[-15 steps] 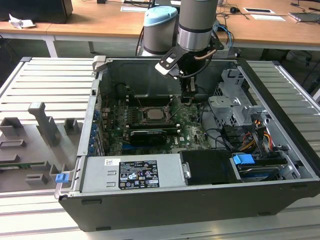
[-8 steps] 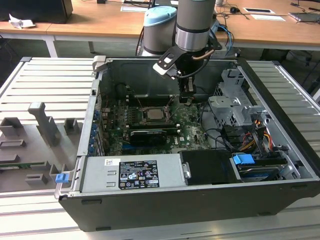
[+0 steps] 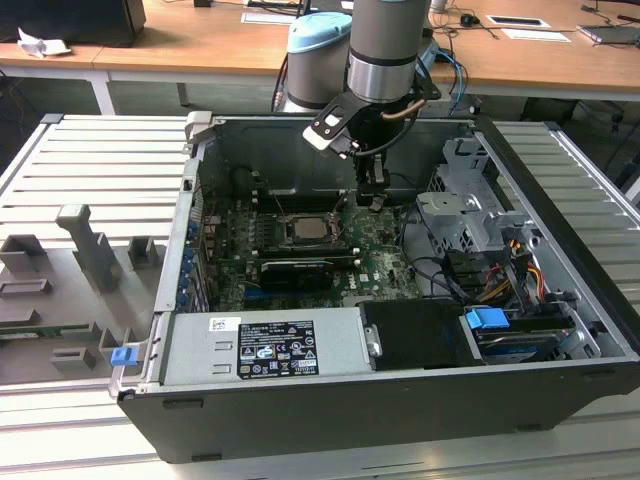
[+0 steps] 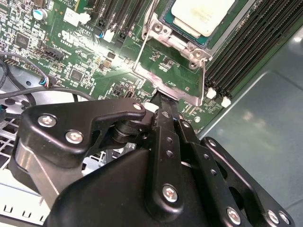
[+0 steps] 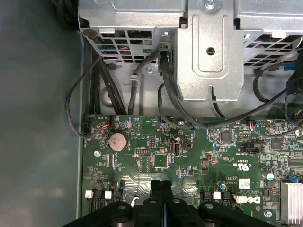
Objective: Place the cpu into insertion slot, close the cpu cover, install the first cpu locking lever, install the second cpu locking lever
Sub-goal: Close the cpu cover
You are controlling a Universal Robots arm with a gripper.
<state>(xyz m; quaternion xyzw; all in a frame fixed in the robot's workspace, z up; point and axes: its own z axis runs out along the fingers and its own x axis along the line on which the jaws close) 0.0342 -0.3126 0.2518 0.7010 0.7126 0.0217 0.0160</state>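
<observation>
The cpu (image 3: 303, 229) lies flat in its socket on the green motherboard, and its pale metal face (image 4: 203, 13) also shows in the second wrist view. The cpu cover (image 4: 171, 88), a thin silver frame, is swung open away from the chip, with board visible through its cut-out. My gripper (image 3: 372, 203) hangs just to the exterior view's right of the socket. Its black fingers are shut together in both wrist views (image 4: 161, 100) (image 5: 161, 185). Their tips meet the cover's free edge. Thin wire levers (image 4: 143, 45) run beside the frame.
A long black graphics card (image 3: 300, 270) sits in front of the socket, and a power supply (image 3: 265, 345) lies nearer still. A metal drive cage (image 3: 465, 215) with black cables (image 5: 142, 90) stands on the exterior view's right. Memory slots (image 4: 246, 52) flank the socket.
</observation>
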